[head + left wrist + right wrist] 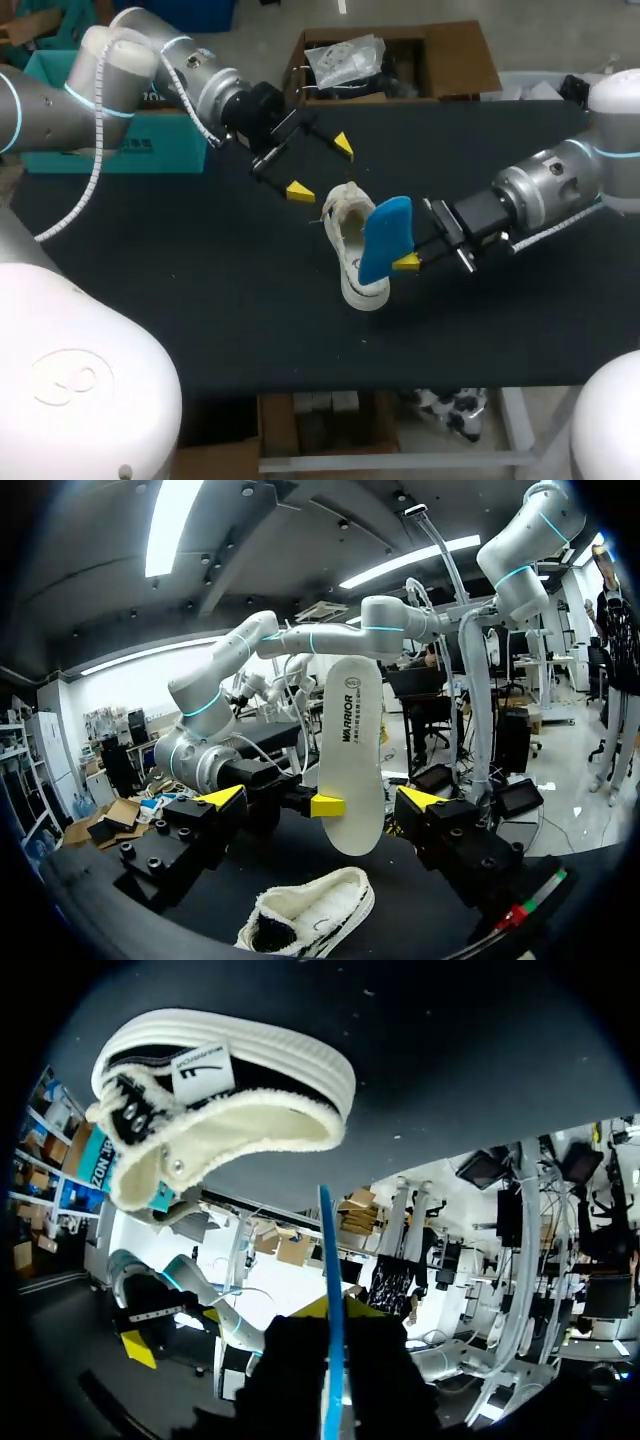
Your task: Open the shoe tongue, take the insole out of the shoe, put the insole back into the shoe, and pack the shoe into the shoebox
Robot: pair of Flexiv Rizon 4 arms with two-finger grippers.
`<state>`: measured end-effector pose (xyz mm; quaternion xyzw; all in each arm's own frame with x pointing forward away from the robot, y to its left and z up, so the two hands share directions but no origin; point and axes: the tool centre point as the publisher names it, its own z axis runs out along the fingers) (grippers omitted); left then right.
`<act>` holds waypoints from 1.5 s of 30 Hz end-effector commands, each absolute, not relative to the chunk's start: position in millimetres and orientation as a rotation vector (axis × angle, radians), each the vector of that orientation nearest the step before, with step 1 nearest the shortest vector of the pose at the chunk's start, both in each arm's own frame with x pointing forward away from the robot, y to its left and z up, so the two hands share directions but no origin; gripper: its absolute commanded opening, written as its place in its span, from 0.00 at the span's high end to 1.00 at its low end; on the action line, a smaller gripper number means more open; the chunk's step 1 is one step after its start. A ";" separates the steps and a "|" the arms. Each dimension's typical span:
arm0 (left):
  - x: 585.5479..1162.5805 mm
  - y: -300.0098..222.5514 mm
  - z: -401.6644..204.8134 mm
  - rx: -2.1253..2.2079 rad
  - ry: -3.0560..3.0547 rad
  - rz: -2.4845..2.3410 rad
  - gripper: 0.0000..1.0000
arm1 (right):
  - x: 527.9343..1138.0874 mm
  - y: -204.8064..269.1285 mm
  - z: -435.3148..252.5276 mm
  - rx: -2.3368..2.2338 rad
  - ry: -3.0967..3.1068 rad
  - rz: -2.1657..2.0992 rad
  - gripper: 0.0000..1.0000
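Black table (200, 300) surface spreads under everything you are working with, and the shoe (343, 235) sits on its sole near the middle of it. Take that shoe as your marker.

Your left arm (130, 75) comes in from the far left side of the shoe and your right arm (560, 180) from its right side. Neither arm touches the shoe.

The shoe itself is white with a fleecy lining and dark side panels. Its opening faces up, and you can look into it from the left wrist view.

Above the shoe, clear of its opening, hangs the insole (385, 235), blue on one face and white on the other. It stands on edge, with its length running up from the shoe.

Your right gripper (405, 258) has the insole pinched at its lower end, one yellow tip flat on each face; from the right wrist view you see the insole as a thin blue line between the fingers.

Your left gripper (320, 167) hovers just beyond the shoe on its far side, its fingers spread wide with nothing between them.
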<state>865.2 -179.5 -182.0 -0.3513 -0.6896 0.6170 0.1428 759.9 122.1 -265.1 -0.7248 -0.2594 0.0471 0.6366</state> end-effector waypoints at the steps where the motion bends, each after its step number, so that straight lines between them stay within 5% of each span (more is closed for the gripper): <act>1: 885.4 -180.8 -190.8 -1.319 -1.730 1.389 0.00 | 754.1 122.5 -265.7 -1.652 -0.599 0.105 1.00; 45: 888.6 -173.0 -204.6 -1.349 -1.729 1.286 0.00 | 711.8 115.4 -265.8 -1.605 -0.696 0.073 1.00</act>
